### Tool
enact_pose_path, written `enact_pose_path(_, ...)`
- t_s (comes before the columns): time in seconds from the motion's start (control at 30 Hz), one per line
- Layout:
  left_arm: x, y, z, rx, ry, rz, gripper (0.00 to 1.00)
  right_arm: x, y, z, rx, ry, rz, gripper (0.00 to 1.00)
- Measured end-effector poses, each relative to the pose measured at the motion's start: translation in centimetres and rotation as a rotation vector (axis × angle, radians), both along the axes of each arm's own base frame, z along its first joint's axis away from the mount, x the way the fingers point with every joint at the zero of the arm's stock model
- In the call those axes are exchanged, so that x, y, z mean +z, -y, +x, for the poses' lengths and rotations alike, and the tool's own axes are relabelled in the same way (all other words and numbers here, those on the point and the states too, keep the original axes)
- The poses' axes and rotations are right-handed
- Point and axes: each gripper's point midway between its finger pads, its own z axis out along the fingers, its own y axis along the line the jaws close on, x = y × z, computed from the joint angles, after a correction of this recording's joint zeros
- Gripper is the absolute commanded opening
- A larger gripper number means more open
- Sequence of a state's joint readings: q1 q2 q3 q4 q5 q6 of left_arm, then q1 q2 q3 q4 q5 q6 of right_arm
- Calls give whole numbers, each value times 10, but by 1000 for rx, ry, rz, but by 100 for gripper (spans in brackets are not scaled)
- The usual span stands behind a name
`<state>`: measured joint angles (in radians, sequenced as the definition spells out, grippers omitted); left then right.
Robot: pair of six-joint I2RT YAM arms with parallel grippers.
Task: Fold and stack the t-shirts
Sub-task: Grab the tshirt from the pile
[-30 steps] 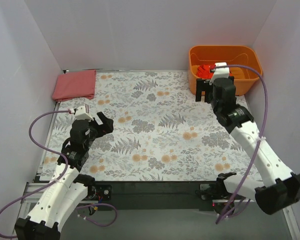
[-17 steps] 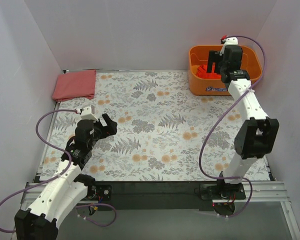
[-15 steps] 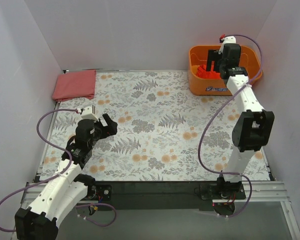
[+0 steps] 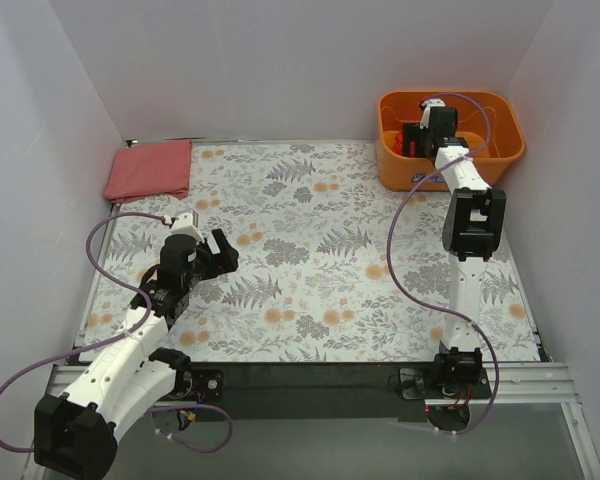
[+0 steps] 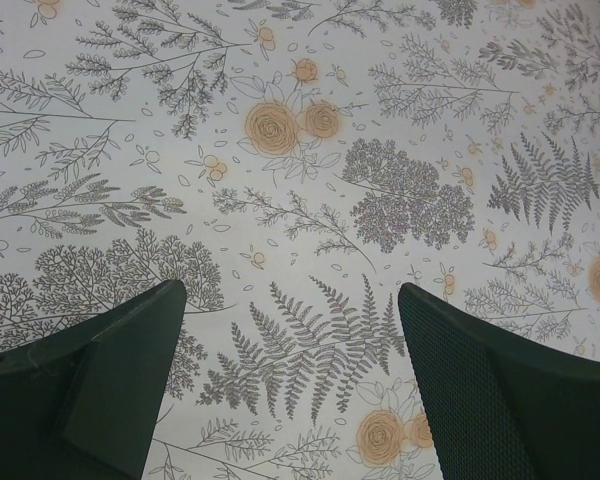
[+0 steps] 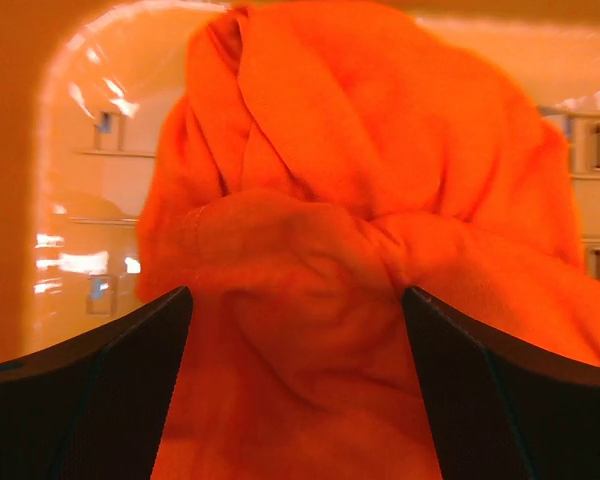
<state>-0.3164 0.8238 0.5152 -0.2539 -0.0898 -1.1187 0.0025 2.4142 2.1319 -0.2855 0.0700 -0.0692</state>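
Currently the right tool (image 6: 295, 300) stands wide open and empty, the crumpled orange-red t-shirt (image 6: 360, 150) directly ahead between its jaws, inside the tub (image 4: 500, 112). Expect soft, light, limp cloth that bunches and drapes; grip the raised fold nearest the tool. The left tool (image 5: 285, 300), also wide open, hovers over the surface (image 5: 310, 150); the folded pinkish-red t-shirt (image 4: 150, 168) lies well beyond it.

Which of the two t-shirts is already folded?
The pinkish-red t-shirt in the far-left corner, lying as a flat rectangle. The orange-red t-shirt is bunched up in the orange tub, just ahead of the open right gripper.
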Motion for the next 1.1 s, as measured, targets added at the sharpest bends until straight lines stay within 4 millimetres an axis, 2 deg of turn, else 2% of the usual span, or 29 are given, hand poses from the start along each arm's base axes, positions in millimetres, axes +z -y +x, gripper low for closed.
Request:
enact_pose_path(0.13,-2,0,0,-1,-6,2,87,-28,3,5,12,-34,4,90)
enact_pose_path(0.23,-2,0,0,-2,-7,2,86,-28,5,8,15,-30,12,84)
enact_pose_path(0.3,-2,0,0,-3,-6,1,87,-29,5,7,25,-30,20,75)
enact_pose_path(0.4,-2,1,0,-5,-6,2,87,-30,4,7,35,-32,29,56)
enact_pose_path(0.43,-2,1,0,-6,-7,2,87,-30,3,7,39,-32,32,42)
enact_pose_path(0.5,-2,1,0,-7,-7,2,87,-31,4,7,42,-33,35,26)
enact_pose_path(0.53,-2,1,0,-9,-7,1,87,-32,5,7,45,-35,35,7)
enact_pose_path(0.57,-2,2,0,-10,-7,0,87,-32,5,7,51,-35,33,1)
enact_pose_path(0.73,-2,2,-1,-13,-7,-1,87,-34,2,6,62,-39,52,1)
enact_pose_path(0.9,-2,3,-1,-16,-7,-3,87,-22,-5,-5,90,-38,80,1)
enact_pose_path(1.0,0,3,-1,-16,-3,-4,87,5,-10,-12,107,-4,97,1)
enact_pose_path(1.1,1,3,-1,-16,2,-6,87,57,-15,-15,124,89,115,1)
